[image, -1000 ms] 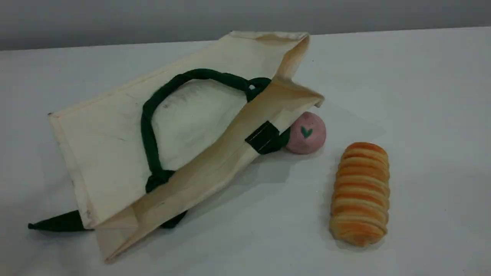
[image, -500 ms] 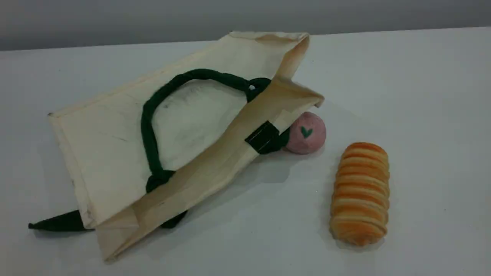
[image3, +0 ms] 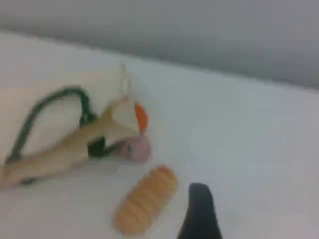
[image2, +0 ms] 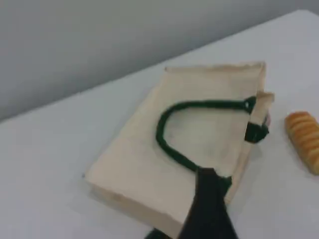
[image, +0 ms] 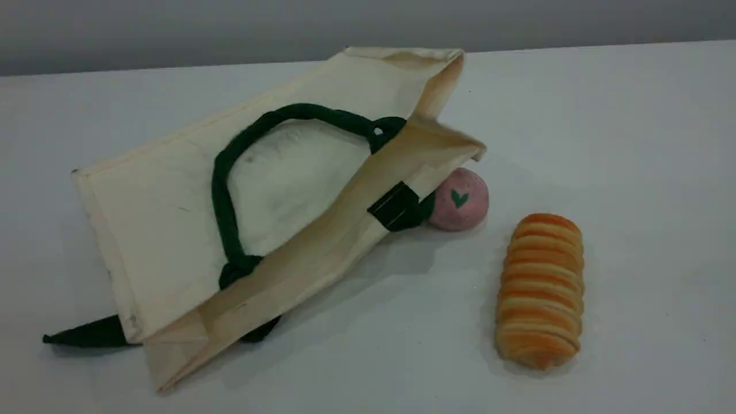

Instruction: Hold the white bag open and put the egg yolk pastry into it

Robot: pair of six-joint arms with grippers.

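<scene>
The white bag lies on its side at the table's left, its mouth facing right and front, a dark green handle looped over its upper face. It also shows as the bag in the left wrist view and the bag in the right wrist view. The egg yolk pastry lies on the table right of the bag's mouth. My left gripper hovers high over the bag's near corner, one dark fingertip showing, nothing in it. My right gripper hangs above bare table right of the food, likewise holding nothing. Neither arm appears in the scene view.
A pink ball with a green heart mark rests against the bag's mouth. The striped golden egg yolk pastry lies right of it. An orange object peeks out behind the bag's far corner. The grey wall rises beyond the table's far edge.
</scene>
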